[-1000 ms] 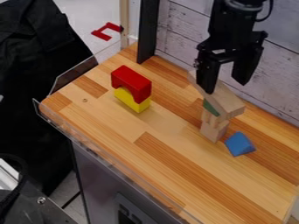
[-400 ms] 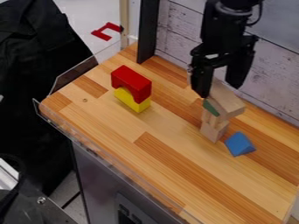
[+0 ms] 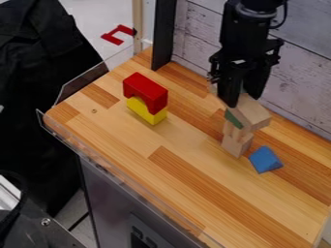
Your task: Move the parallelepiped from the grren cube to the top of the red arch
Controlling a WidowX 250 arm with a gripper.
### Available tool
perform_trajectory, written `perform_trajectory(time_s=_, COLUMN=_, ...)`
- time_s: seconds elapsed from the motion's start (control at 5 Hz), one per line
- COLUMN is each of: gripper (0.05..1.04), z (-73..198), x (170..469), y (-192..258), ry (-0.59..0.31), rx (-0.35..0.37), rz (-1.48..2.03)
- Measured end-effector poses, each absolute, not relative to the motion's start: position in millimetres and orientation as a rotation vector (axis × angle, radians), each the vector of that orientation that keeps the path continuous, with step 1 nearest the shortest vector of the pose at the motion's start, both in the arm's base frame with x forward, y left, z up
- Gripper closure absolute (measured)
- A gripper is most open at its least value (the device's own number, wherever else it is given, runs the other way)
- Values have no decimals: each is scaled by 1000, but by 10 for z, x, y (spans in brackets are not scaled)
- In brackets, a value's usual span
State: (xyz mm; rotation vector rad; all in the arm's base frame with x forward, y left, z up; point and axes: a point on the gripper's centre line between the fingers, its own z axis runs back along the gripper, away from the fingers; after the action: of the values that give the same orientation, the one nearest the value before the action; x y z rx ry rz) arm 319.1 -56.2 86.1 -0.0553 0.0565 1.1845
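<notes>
While hand (image 3: 244, 100) hangs by far end of plank (image 3: 251, 114), cannot tell grasp; wide gap to arch (image 3: 146, 87).

the gripper (image 3: 242, 100) is at the wooden block (image 3: 252, 114); 1 red arch (image 3: 146, 88) tops 1 yellow block (image 3: 144, 112).

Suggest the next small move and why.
Probably a short, straight lift once the grip is confirmed: the gripper is down at the long wooden block, which sits atop a narrow stack that sideways motion might topple.
</notes>
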Motion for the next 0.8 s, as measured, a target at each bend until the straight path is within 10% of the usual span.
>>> perform_trajectory(time_s=0.8, gripper=572, z=1304, x=3111, y=-87, ry=-72, rx=-103, rz=1361)
